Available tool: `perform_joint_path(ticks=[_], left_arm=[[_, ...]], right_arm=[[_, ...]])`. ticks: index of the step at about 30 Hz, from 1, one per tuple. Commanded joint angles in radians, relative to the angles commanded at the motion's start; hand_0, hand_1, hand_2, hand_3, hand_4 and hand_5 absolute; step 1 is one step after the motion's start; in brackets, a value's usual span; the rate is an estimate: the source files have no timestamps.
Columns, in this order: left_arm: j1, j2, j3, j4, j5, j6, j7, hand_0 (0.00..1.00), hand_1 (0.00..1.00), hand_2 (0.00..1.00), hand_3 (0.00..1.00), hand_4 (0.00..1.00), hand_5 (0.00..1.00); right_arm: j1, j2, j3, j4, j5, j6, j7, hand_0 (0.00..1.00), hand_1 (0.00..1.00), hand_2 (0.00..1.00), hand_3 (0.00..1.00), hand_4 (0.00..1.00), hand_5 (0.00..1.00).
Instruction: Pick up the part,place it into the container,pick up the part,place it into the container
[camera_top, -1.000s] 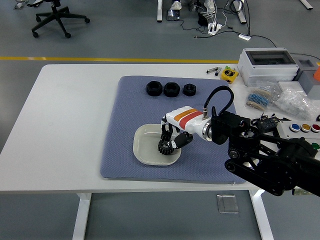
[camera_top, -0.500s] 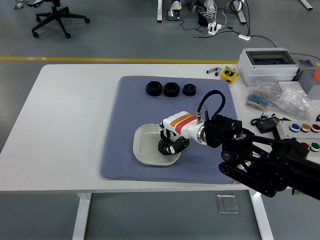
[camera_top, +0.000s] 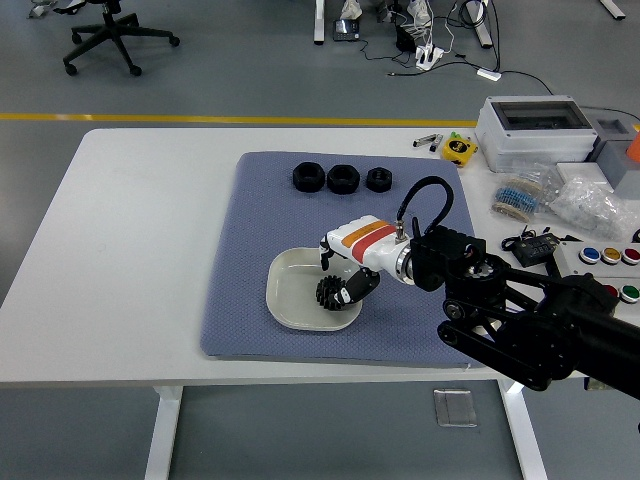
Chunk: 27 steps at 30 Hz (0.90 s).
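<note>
I see the right hand (camera_top: 340, 272) over the white dish (camera_top: 287, 290), fingers loosened and holding nothing. The black toothed gear (camera_top: 329, 294) lies inside the dish at its right side, just under the fingers; I can't tell whether a fingertip touches it. No left hand in view.

The dish sits near the front edge of the blue mat (camera_top: 250, 250), a little left of the mat's middle. Left of the dish the mat is bare, and beyond the mat's left edge the white table (camera_top: 130, 250) is open all the way to its left edge. Little mat between the dish and the mat's front edge.

The dish is a rounded square, smooth and glossy, with a low rim. The mat looks woven and dotted. The hand is white shell with orange and red stripes and black finger joints; a black cable loops above the wrist.

Behind the dish, near the mat's far edge, three black nuts (camera_top: 341, 178) stand in a row, well apart from the dish. Right of the mat: a yellow block (camera_top: 459, 148), a grey box (camera_top: 540, 130), bagged small parts (camera_top: 520, 197), and a button panel (camera_top: 610, 257). The black arm crosses that side, low over the mat's front right corner.
</note>
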Motion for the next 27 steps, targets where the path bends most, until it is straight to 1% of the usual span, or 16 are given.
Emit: perform_joint_path(ticks=[9,10,14,18,21,23,25,27], left_arm=[[-0.004,0.0,0.009,0.0,-0.009,-0.001,-0.004,0.84,0.783,0.82,0.599,0.526,0.798],[-0.004,0.0,0.01,0.0,-0.01,-0.001,-0.004,0.84,0.783,0.82,0.598,0.527,0.799],[-0.007,0.0,0.014,0.0,-0.012,-0.002,-0.004,0.84,0.783,0.82,0.598,0.527,0.799],[-0.007,0.0,0.011,0.0,-0.014,-0.002,-0.005,0.84,0.783,0.82,0.599,0.526,0.798],[-0.007,0.001,0.01,0.0,-0.014,-0.003,-0.005,0.84,0.783,0.82,0.599,0.526,0.798],[-0.007,0.001,0.009,0.0,-0.013,-0.002,-0.005,0.84,0.783,0.82,0.599,0.526,0.798],[-0.007,0.001,0.01,0.0,-0.015,-0.003,-0.005,0.84,0.783,0.82,0.599,0.526,0.798],[-0.007,0.001,0.009,0.0,-0.014,-0.003,-0.005,0.84,0.783,0.82,0.599,0.526,0.798]], right_arm=[[-0.007,0.006,0.008,-0.025,-0.009,-0.039,0.005,0.431,0.579,0.684,0.594,0.858,0.319],[-0.007,0.007,0.009,-0.026,-0.008,-0.04,0.005,0.421,0.575,0.681,0.597,0.88,0.33],[-0.008,0.0,0.012,-0.015,-0.007,-0.031,0.005,0.421,0.575,0.681,0.597,0.88,0.33],[-0.016,-0.024,0.026,0.033,-0.018,-0.01,0.002,0.422,0.574,0.68,0.597,0.888,0.335],[-0.018,-0.042,0.037,0.08,-0.018,0.023,-0.005,0.422,0.574,0.68,0.597,0.888,0.335],[-0.018,-0.051,0.045,0.11,-0.014,0.035,-0.006,0.419,0.571,0.679,0.597,0.894,0.336],[-0.022,-0.059,0.058,0.137,-0.003,0.033,-0.004,0.419,0.571,0.679,0.597,0.894,0.336],[-0.029,-0.067,0.077,0.16,0.015,0.018,-0.001,0.419,0.571,0.679,0.597,0.894,0.336]])
